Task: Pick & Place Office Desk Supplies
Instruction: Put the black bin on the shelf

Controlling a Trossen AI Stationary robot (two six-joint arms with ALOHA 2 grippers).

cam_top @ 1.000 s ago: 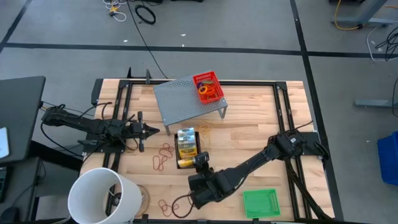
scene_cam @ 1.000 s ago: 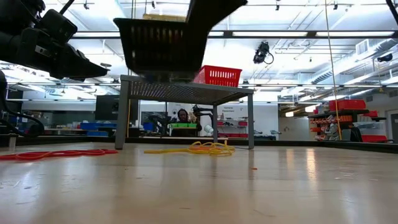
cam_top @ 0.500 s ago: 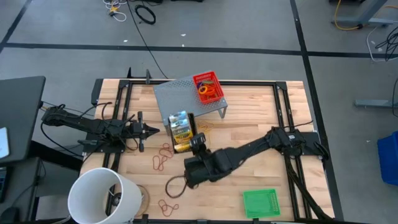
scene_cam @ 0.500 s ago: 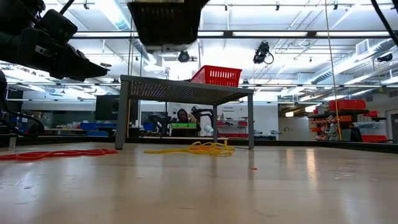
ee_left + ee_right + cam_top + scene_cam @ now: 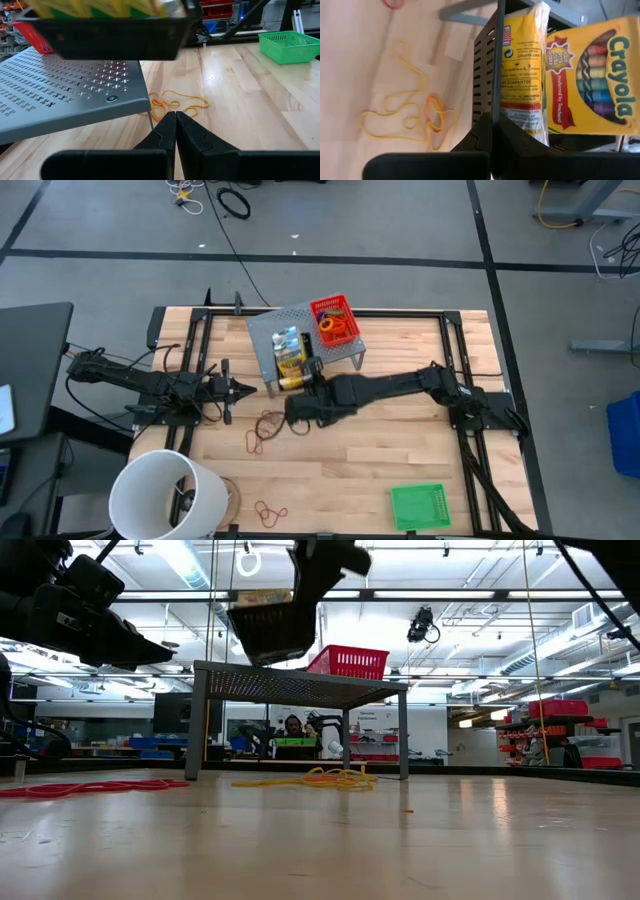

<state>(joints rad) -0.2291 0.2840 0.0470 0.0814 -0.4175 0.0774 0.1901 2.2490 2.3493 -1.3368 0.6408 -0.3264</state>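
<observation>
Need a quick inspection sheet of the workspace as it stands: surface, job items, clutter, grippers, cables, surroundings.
Surface: wooden table, with a grey metal riser at the back.
Job items: black tray holding the crayon box, lifted just above the riser; red tray on the riser; green tray at the front edge; rubber bands loose on the wood.
Clutter: white bucket at the front-left corner.
Grippers: right gripper, jaws shut on the black tray's wall; left gripper, jaws shut, empty, parked at the left side.
Cables: black cable on the floor behind.
Surroundings: workshop shelving; a desk close by on the left, a blue bin off to the right.
</observation>
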